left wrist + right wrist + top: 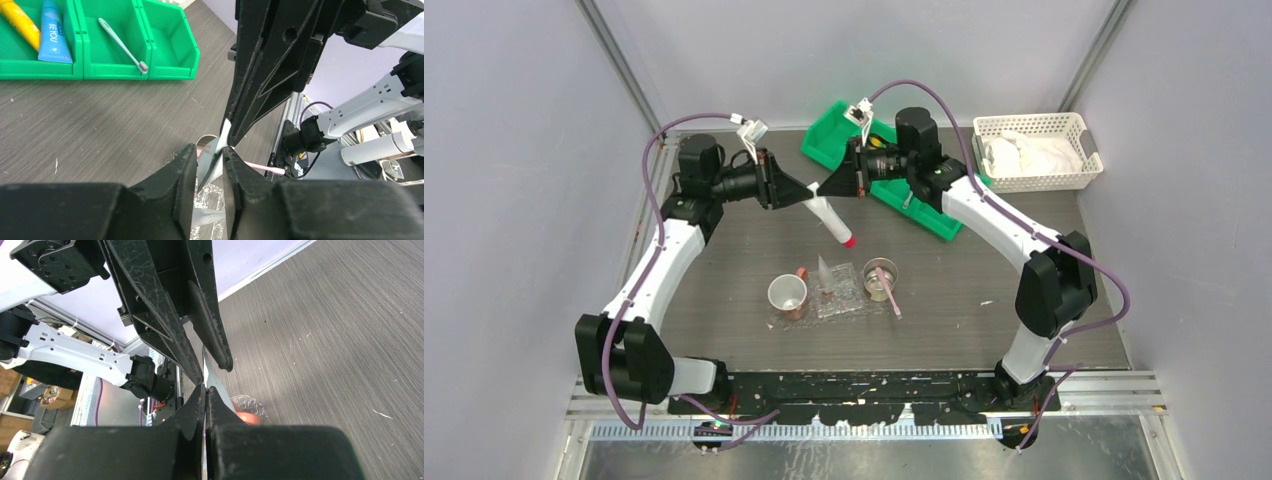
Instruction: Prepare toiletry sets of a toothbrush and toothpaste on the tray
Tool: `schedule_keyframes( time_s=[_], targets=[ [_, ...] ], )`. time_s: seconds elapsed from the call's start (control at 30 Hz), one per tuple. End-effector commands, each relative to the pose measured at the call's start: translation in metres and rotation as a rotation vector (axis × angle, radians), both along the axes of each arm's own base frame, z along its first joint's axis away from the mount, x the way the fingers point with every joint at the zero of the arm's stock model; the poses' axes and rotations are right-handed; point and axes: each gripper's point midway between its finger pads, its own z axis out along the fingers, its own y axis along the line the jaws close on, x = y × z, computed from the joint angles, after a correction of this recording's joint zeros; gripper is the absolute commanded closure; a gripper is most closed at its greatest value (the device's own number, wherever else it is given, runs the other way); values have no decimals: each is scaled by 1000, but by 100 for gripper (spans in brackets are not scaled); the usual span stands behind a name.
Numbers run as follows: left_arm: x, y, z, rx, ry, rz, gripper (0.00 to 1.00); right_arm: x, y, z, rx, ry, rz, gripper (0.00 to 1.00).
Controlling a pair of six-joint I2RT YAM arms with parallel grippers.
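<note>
A white toothpaste tube with a red cap (833, 219) hangs cap-down in the air behind the tray. My left gripper (811, 196) is closing on its tail end. My right gripper (824, 189) is shut on the tube's flat tail end (208, 374). The two grippers meet tip to tip. The crinkly clear tray (846, 308) lies at mid-table. A pink toothbrush (888, 291) stands in a metal cup (879, 270) on its right side. Yellow (20, 25) and blue (52, 32) tubes and a grey toothbrush (122, 45) lie in the green bin (170, 62).
A copper cup (787, 295) stands at the tray's left end, and a pale pointed object (824, 270) is in its middle. The green bin (829, 145) sits at the back, under the right arm. A white lattice basket (1036, 150) holding white cloth is at the back right.
</note>
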Motion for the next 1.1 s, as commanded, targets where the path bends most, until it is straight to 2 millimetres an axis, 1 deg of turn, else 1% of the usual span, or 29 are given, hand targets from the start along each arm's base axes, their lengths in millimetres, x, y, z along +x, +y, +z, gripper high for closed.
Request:
schedule_keyframes(
  time_s=[0.0,0.07,0.1,0.2,0.37,0.43,0.47,0.57,0.67,0.7,0.77,0.83,0.9,0.93,0.97,1.0,1.07],
  targets=[
    [-1,-8,20,-14,-50,-36,75,0,6,26,53,-68,29,99],
    [3,-9,19,-2,-25,-22,97,2,7,24,46,-66,26,99],
    [5,-9,20,9,-25,-21,99,3,7,22,43,-64,25,99],
    [5,-15,14,57,-15,-26,99,4,7,20,36,-66,18,99],
    [4,-13,6,144,10,17,99,11,7,17,21,-72,-3,99],
    [8,-10,6,175,11,52,99,15,8,15,6,-64,-20,98],
    [12,-7,6,196,12,78,99,19,8,13,-3,-59,-32,96],
    [19,-4,10,230,11,111,99,32,8,12,-28,-60,-89,82],
    [23,-2,13,260,3,134,99,47,3,12,-53,-65,-180,64],
    [23,-1,15,269,-2,139,99,54,-1,12,-68,-66,-228,54],
    [20,-3,19,291,-2,136,99,73,-15,9,-114,-65,-359,44],
    [19,-6,24,326,-18,141,99,88,-30,8,-160,-61,-481,40],
    [16,-9,26,365,-26,143,99,99,-53,4,-219,-49,-622,38],
    [13,-12,27,383,-28,142,99,108,-70,2,-251,-48,-722,37],
    [10,-16,29,392,-38,137,99,109,-84,2,-272,-40,-789,36],
    [10,-17,30,411,-49,152,99,107,-99,7,-280,-42,-851,35],
    [2,-28,33,439,-79,139,99,103,-124,3,-315,-26,-944,32]
  ],
)
